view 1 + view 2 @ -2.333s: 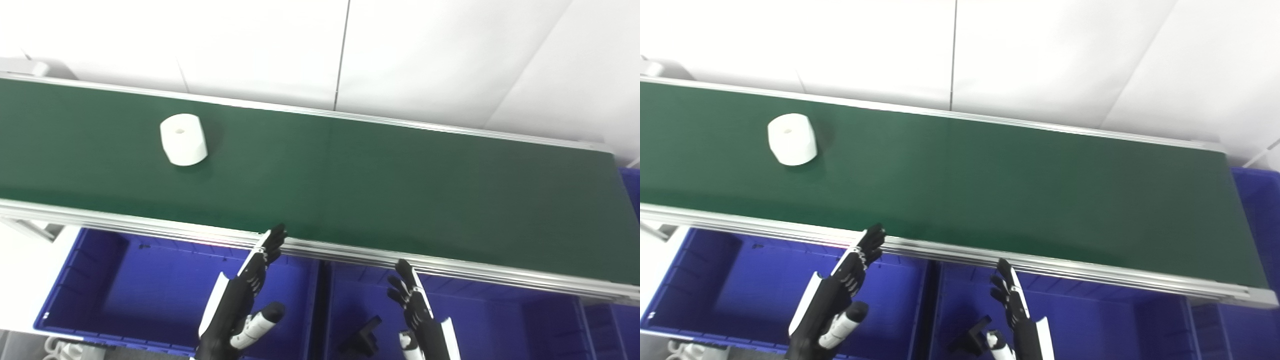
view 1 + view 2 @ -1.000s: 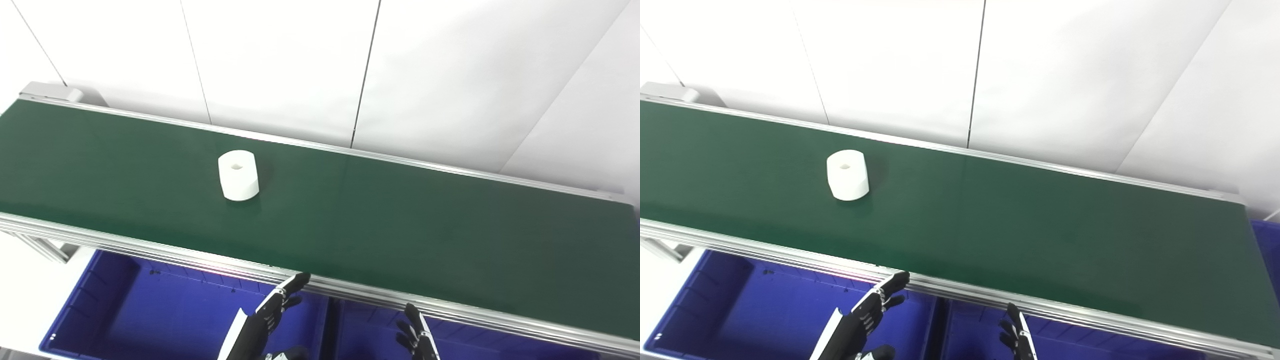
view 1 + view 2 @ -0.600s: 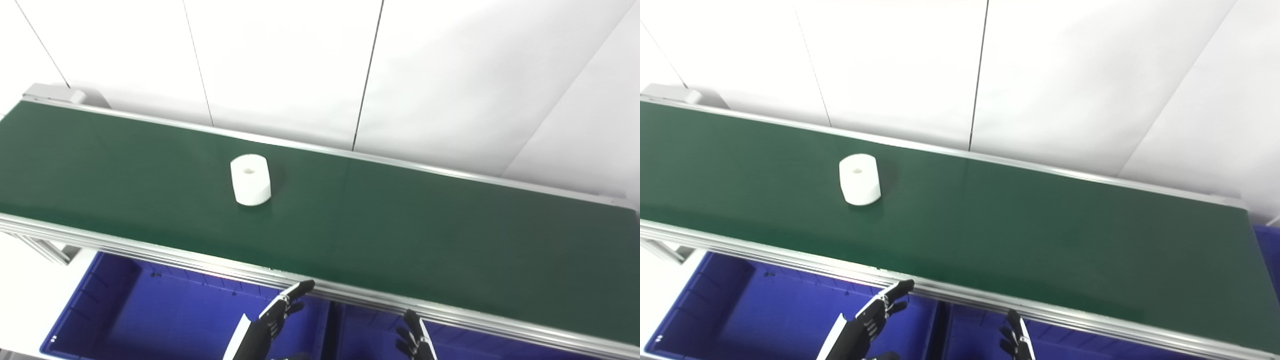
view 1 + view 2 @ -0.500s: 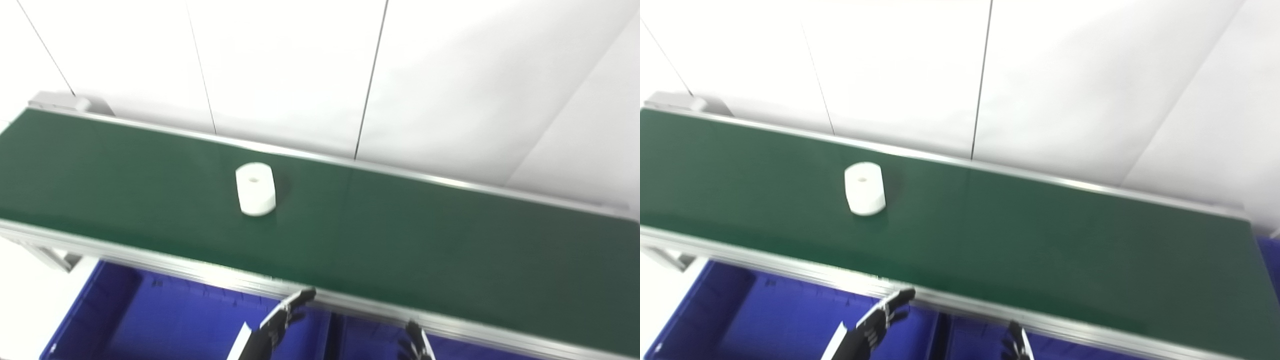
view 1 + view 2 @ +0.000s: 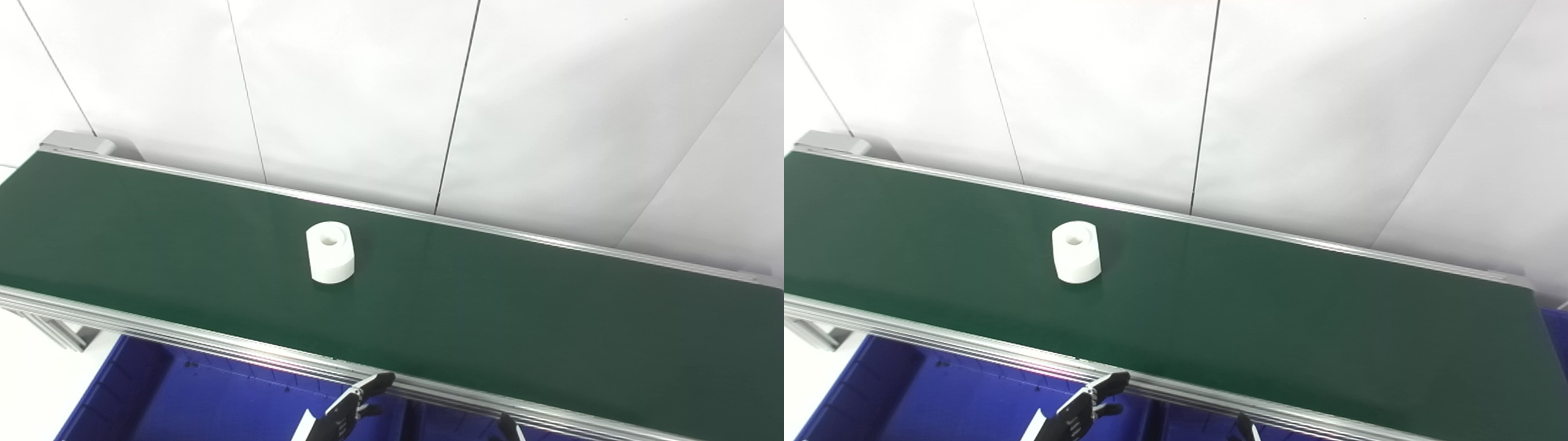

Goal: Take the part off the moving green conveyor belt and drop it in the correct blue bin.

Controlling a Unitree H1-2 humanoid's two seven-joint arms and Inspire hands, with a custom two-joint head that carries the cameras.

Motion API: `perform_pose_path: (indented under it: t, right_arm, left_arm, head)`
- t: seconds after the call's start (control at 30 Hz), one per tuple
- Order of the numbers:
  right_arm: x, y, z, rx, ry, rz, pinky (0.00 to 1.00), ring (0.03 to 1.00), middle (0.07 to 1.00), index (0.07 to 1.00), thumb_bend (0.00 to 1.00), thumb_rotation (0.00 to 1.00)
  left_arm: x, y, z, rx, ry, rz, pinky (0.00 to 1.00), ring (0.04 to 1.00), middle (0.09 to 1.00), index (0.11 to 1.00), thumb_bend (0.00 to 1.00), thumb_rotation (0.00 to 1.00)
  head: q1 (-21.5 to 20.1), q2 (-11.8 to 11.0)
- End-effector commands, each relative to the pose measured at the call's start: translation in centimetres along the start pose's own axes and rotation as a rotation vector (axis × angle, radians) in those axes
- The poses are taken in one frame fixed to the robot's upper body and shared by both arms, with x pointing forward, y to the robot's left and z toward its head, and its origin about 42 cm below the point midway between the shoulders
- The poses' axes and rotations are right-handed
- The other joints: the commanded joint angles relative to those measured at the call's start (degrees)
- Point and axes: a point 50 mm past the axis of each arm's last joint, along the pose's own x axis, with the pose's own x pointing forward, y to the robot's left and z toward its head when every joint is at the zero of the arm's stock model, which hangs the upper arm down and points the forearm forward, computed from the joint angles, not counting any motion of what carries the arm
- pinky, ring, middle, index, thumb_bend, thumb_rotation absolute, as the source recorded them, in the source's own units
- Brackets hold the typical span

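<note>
1. The white part (image 5: 330, 252) stands upright on the green belt (image 5: 490, 306), left of the middle and towards the far side; a hole shows in its top.
2. The left robot hand (image 5: 349, 407) shows at the near edge below the belt's rail, fingers spread, holding nothing.
3. Only a fingertip of the right robot hand (image 5: 507, 424) shows; cannot tell its state.
4. A blue bin (image 5: 202, 404) lies beneath the near rail, left.

part (image 5: 330, 252) on belt (image 5: 490, 306), bins (image 5: 202, 404) seemingly below near edge
</note>
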Motion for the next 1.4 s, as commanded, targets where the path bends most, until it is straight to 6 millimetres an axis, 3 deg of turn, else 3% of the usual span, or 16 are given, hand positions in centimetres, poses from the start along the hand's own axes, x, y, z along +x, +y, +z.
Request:
perform_pose_path:
  t: [0.0, 0.2, 0.33, 0.5, 0.57, 0.6, 0.63, 0.67, 0.8, 0.97, 1.07, 1.17, 1.37]
  right_arm:
    - [0.2, 0.0, 0.6, 0.018, -0.067, -0.011, 0.84, 0.906, 0.958, 0.966, 0.86, 0.98]
    - [0.3, -0.1, 0.2, 0.009, -0.058, -0.007, 0.86, 0.914, 0.964, 0.976, 0.87, 0.98]
    - [0.4, -0.1, 0.3, 0.007, -0.064, -0.013, 0.84, 0.905, 0.956, 0.971, 0.87, 0.98]
    - [0.8, 0.0, 0.3, -0.006, -0.074, -0.005, 0.82, 0.893, 0.946, 0.969, 0.85, 0.98]
    - [0.9, 0.0, 0.2, -0.006, -0.075, -0.002, 0.82, 0.891, 0.943, 0.965, 0.83, 0.97]
    - [1.0, 0.1, 0.2, -0.002, -0.074, -0.001, 0.81, 0.893, 0.945, 0.965, 0.83, 0.98]
    - [1.1, 0.1, 0.2, 0.004, -0.073, 0.0, 0.82, 0.896, 0.948, 0.967, 0.84, 0.98]
    - [1.1, 0.2, 0.2, 0.01, -0.072, 0.001, 0.83, 0.902, 0.951, 0.969, 0.85, 0.97]
    - [1.4, 0.6, 0.2, 0.016, -0.075, 0.005, 0.84, 0.904, 0.948, 0.968, 0.85, 0.97]
    - [1.4, 1.0, 0.4, 0.033, -0.079, 0.006, 0.85, 0.903, 0.943, 0.961, 0.86, 0.95]
    - [1.4, 1.1, 0.5, 0.028, -0.082, 0.005, 0.85, 0.894, 0.934, 0.952, 0.87, 0.95]
    - [1.3, 1.2, 0.6, 0.032, -0.084, 0.008, 0.84, 0.892, 0.931, 0.95, 0.87, 0.95]
    - [1.3, 1.5, 0.8, 0.042, -0.088, 0.011, 0.84, 0.888, 0.926, 0.948, 0.87, 0.95]
  left_arm:
    - [0.2, -0.2, 0.6, -0.003, -0.058, 0.005, 0.77, 0.877, 0.872, 0.826, 0.87, 0.73]
    - [0.8, -0.5, 0.8, -0.015, -0.073, -0.013, 0.76, 0.869, 0.868, 0.816, 0.88, 0.71]
    - [1.2, -0.8, 1.7, -0.018, -0.117, -0.037, 0.74, 0.857, 0.858, 0.799, 0.89, 0.64]
    - [2.6, -0.9, 5.9, -0.05, -0.28, -0.025, 0.68, 0.818, 0.835, 0.786, 0.9, 0.55]
    - [3.4, -0.9, 8.0, -0.037, -0.366, -0.004, 0.65, 0.794, 0.816, 0.771, 0.94, 0.51]
    - [3.9, -0.7, 9.2, -0.026, -0.418, 0.01, 0.59, 0.763, 0.788, 0.754, 0.96, 0.39]
    - [4.3, -0.5, 10.3, -0.017, -0.463, 0.018, 0.58, 0.754, 0.778, 0.746, 0.98, 0.33]
    - [4.8, -0.2, 11.2, 0.008, -0.509, 0.021, 0.56, 0.749, 0.771, 0.741, 0.99, 0.25]
    - [7.2, 2.0, 14.1, 0.172, -0.65, 0.025, 0.55, 0.743, 0.76, 0.736, 1.0, 0.17]
    - [10.5, 5.2, 16.3, 0.375, -0.728, 0.032, 0.56, 0.747, 0.757, 0.743, 1.0, 0.2]
    - [12.6, 7.0, 17.7, 0.507, -0.756, 0.004, 0.58, 0.746, 0.736, 0.715, 1.0, 0.17]
    - [14.1, 8.2, 18.9, 0.644, -0.786, -0.027, 0.62, 0.766, 0.762, 0.758, 1.0, 0.19]
    - [16.4, 9.4, 20.6, 0.921, -0.864, -0.159, 0.73, 0.794, 0.794, 0.847, 1.0, 0.13]
  head:
    - [-0.06, -0.28]
    - [-0.04, -1.33]
    - [0.44, -1.09]
    - [0.6, -1.19]
    - [0.52, -1.23]
    - [0.45, -1.14]
    - [0.38, -1.18]
    - [0.33, -1.19]
    - [0.25, -1.22]
    - [-0.23, -0.76]
    - [-0.25, -0.7]
    - [-0.28, -0.56]
    - [-0.86, -0.32]
